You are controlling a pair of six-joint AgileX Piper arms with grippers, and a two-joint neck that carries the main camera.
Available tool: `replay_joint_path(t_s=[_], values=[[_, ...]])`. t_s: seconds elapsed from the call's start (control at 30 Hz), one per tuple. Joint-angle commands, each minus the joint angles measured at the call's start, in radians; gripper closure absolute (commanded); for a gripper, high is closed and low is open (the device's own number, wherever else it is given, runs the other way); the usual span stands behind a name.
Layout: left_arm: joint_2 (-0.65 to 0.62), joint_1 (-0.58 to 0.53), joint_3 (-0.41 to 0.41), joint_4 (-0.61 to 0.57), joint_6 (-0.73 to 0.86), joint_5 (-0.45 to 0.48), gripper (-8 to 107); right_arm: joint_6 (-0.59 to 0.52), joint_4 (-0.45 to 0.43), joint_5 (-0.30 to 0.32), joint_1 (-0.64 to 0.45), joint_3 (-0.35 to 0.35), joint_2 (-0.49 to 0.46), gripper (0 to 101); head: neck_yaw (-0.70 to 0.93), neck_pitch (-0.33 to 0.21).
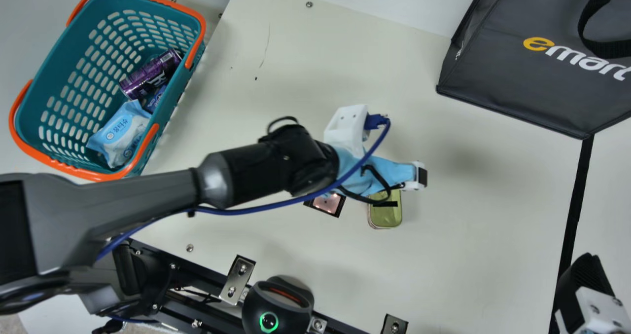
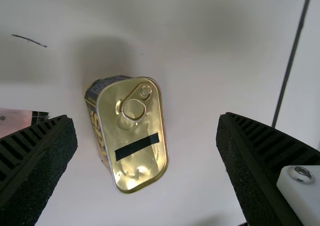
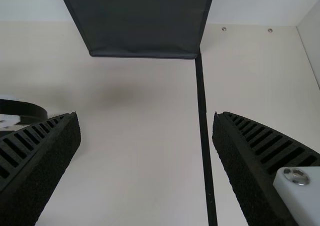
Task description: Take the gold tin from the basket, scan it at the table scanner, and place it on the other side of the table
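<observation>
1. Cream surface (image 1: 463,235) runs through most of the main view, with a black tape line (image 1: 574,210) down its right part; a dark grey fabric bag (image 1: 522,72) stands at the upper right. At the upper left, a teal plastic basket (image 1: 54,85) with orange rim and handles holds a purple can (image 1: 150,73) and a blue-and-white soft pack (image 1: 121,131).
2. Just right of centre, partly under the left gripper (image 2: 146,118), the gold tin (image 1: 386,215), a rounded metal box with printed sides, rests beside a pink square with a black border (image 1: 329,203), not touching it. Its lid faces up, with a pull ring (image 2: 134,110) and a black strip.
3. Stiff walls should stand a firm squeeze; smooth metal may slip, and a full tin would feel dense for its size. Best hold: across the two long sides, pads level, clear of the ring. A skewed pinch could turn it.
4. My left arm (image 1: 148,191) spans from the left edge to the centre, wrist above the tin. Its jaws are spread, one each side of the tin, grasping nothing.
5. At the lower right is the right gripper (image 3: 145,118), jaws parted and empty.
6. Whether scanning is done, I can't tell; the tin has yet to cross the tape, if that marks the other side.
</observation>
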Motion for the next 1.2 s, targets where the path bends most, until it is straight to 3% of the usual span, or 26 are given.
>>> replay_joint_path(t_s=[0.0,0.23,0.47,0.83,1.17], values=[[-0.061,0.031,0.042,-0.110,0.226,0.003,9,0.000,0.000,0.000,0.000,0.000,0.000,6,0.002,-0.027],[-0.210,0.158,0.134,-0.235,0.505,0.056,9,0.000,0.000,0.000,0.000,0.000,0.000,6,0.002,-0.027],[-0.359,0.290,0.207,-0.237,0.674,0.124,9,0.000,0.000,0.000,0.000,0.000,0.000,6,0.002,-0.027],[-0.580,0.468,0.255,-0.108,0.735,0.233,9,0.000,0.000,0.000,0.000,0.000,0.000,6,0.002,-0.027],[-0.738,0.581,0.197,0.083,0.679,0.351,9,0.000,0.000,0.000,0.000,0.000,0.000,6,0.002,-0.027]])
